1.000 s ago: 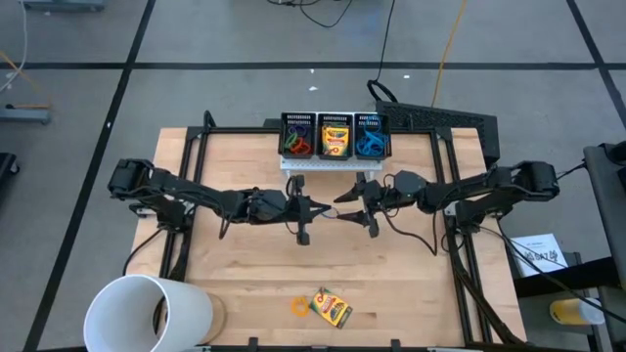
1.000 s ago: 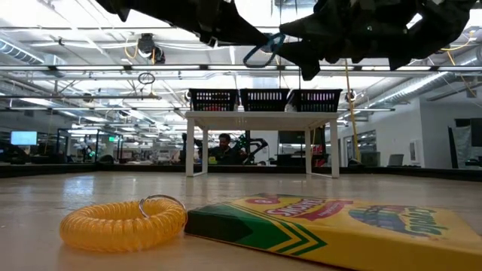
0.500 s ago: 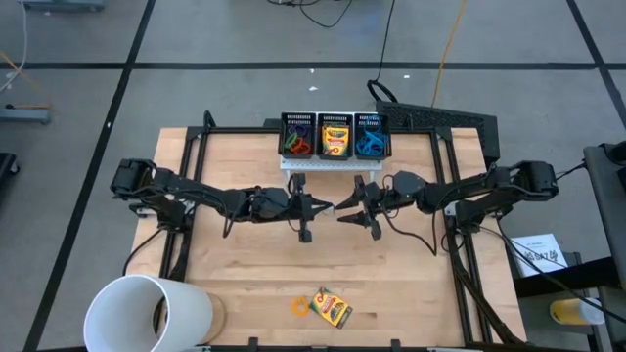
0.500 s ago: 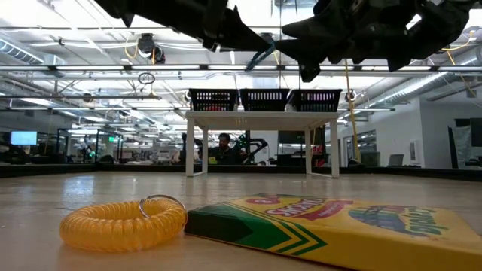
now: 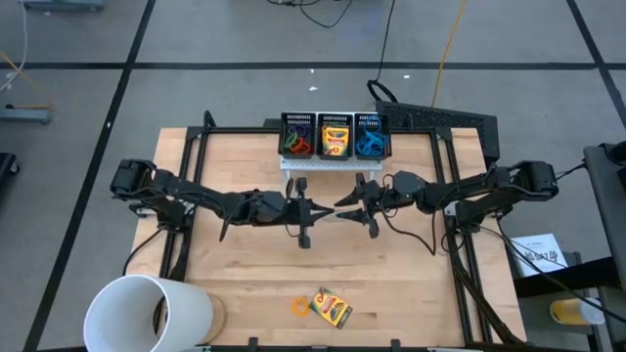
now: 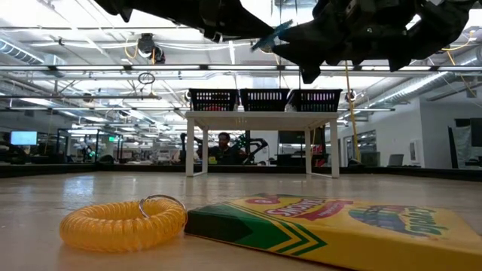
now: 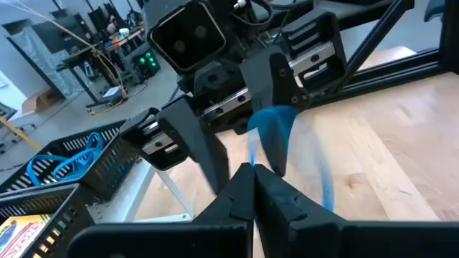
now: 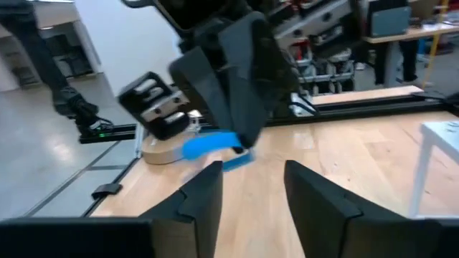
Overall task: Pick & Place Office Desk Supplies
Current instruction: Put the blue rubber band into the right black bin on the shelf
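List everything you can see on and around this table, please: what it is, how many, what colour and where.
Mesh bins: three, black, in a row on a small white stand at the table's far edge.
Crayon box: one, yellow and green, near the front edge; another stands in the middle bin.
Coil band: one, orange, beside the front crayon box.
Bands in bins: red, orange and green in the left bin, blue in the right bin.
Blue band: one, held in the air between the arms.
Cup: one, white, front left corner.
Left end effector: shut on the blue band.
Right end effector: open, facing it.
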Controlling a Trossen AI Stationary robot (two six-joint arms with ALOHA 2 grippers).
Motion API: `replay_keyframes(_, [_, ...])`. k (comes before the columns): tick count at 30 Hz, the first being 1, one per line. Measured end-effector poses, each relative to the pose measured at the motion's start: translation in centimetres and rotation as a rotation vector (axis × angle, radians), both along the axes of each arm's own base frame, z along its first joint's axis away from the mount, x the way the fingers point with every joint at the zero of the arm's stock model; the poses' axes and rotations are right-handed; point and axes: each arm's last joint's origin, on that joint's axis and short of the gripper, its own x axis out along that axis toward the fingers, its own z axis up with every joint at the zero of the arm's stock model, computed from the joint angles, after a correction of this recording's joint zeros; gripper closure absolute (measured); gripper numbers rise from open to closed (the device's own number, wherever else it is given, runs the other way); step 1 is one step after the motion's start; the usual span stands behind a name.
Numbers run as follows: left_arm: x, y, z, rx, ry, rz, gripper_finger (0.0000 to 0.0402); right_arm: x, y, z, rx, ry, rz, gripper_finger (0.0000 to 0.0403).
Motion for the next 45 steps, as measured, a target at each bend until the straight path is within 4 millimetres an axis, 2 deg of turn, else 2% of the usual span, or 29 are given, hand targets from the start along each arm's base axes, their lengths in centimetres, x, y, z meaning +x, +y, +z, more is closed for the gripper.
replay_keyframes(5, [0.0,-0.05,0.02,0.0,-0.002,0.0,0.0394,0.0,-0.03,-0.06,0.002,0.007,-0.011,0.0223])
replay_keyframes(9, [-0.02,-0.04,-0.09,0.002,0.01,0.0,0.0399,-0.05,0.47,-0.02,0.009,0.004,0.087,0.0205])
replay_keyframes(11, [-0.02,-0.04,-0.04,0.001,0.006,0.001,0.0396,-0.08,0.62,0.04,0.027,0.002,0.132,0.02])
replay_keyframes(21, [-0.01,0.13,-0.03,0.001,0.005,0.009,0.0395,-0.08,0.6,0.25,0.052,-0.012,0.128,0.0205])
replay_keyframes(37, [0.01,0.26,0.0,-0.01,0.001,0.014,0.0397,-0.03,0.46,0.35,0.051,-0.023,0.076,0.0274])
replay_keyframes(45, [0.02,0.37,0.0,-0.022,-0.001,0.02,0.0396,-0.04,0.46,0.57,0.004,-0.058,0.077,0.0343])
